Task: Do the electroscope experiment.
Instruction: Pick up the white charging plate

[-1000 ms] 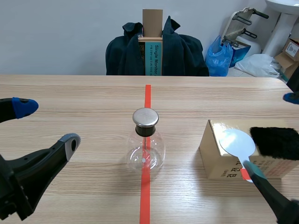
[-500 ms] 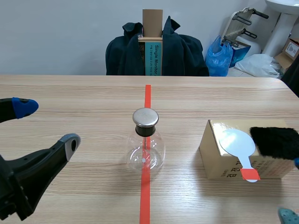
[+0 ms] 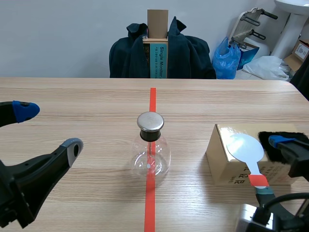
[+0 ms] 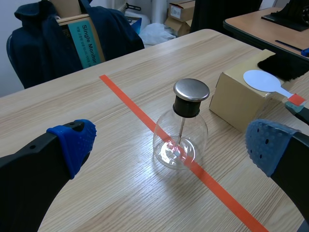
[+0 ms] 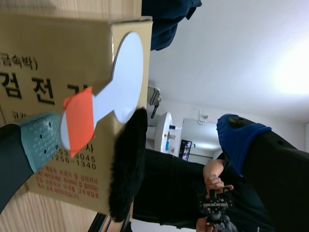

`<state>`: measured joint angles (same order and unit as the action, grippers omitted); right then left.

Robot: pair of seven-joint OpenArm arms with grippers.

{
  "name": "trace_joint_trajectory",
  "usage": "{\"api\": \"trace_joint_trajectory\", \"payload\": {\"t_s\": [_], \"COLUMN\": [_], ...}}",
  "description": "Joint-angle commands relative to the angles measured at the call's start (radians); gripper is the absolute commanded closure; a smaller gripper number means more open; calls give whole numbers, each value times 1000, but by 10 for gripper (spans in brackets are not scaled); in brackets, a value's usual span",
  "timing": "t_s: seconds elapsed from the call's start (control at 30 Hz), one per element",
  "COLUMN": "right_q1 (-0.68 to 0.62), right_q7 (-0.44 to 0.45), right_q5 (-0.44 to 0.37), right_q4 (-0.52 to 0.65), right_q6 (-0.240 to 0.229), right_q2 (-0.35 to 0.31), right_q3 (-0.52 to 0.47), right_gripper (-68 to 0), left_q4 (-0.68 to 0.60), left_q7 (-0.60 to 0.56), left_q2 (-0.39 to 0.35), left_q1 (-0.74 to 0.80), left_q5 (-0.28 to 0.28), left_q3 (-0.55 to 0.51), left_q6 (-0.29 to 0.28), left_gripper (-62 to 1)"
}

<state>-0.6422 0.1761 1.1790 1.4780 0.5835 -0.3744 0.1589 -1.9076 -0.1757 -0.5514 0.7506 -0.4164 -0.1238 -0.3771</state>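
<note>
1. The flask [image 3: 151,147], clear glass with a metal cap and a thin rod inside, stands upright on the red tape line in the middle of the bench [image 3: 72,96]. We see no shift in it over the last second.
2. The white paddle [image 3: 245,147] lies flat on the box [image 3: 219,162] at the right, its red-taped handle past the near edge. The black fur pad [image 3: 268,153] sits just beside it on the same box. All three lie as before.
3. Change: the right fingers [image 3: 282,141] left the handle, dropped almost out of the scene view, and are now back, turned and spread wide. One pad is in the air above the fur. The other is just beside the taped handle end, and we cannot tell if it touches. Nothing is held.
4. Reading: we judge this a fresh approach to grip the handle. Rubbing on the fur and bringing the paddle to the cap are not yet begun.
5. The left fingers [image 3: 72,145] are wide apart, empty and well apart from the flask, unchanged.
</note>
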Motion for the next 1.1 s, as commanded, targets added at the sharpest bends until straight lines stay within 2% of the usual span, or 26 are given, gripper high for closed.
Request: {"api": "trace_joint_trajectory", "payload": {"t_s": [0.0,0.2,0.5,0.6,0.93,1.07], "right_q1": [-3,-4,-6,-6,-6,-6], "right_q7": [-11,-22,-29,-41,-51,-58], "right_q5": [-3,11,18,19,19,19], "right_q4": [13,11,0,0,0,0], "right_q6": [8,8,8,8,8,8], "right_q2": [-14,-14,-14,-16,-16,-16], "right_q3": [-1,38,39,37,36,36], "right_gripper": [-679,-679,-676,-582,-136,-5], "left_q4": [-16,-16,-16,-16,-16,-16], "left_q7": [-18,-18,-17,-17,-17,-17], "left_q2": [5,5,5,5,5,5], "left_q1": [-1,-1,-1,-1,-1,-1], "left_q5": [-6,-6,-6,-6,-6,-6], "left_q3": [0,0,0,0,0,0], "left_q6": [-3,-3,-3,-3,-3,-3], "left_gripper": [-623,-623,-623,-623,-623,-623]}}
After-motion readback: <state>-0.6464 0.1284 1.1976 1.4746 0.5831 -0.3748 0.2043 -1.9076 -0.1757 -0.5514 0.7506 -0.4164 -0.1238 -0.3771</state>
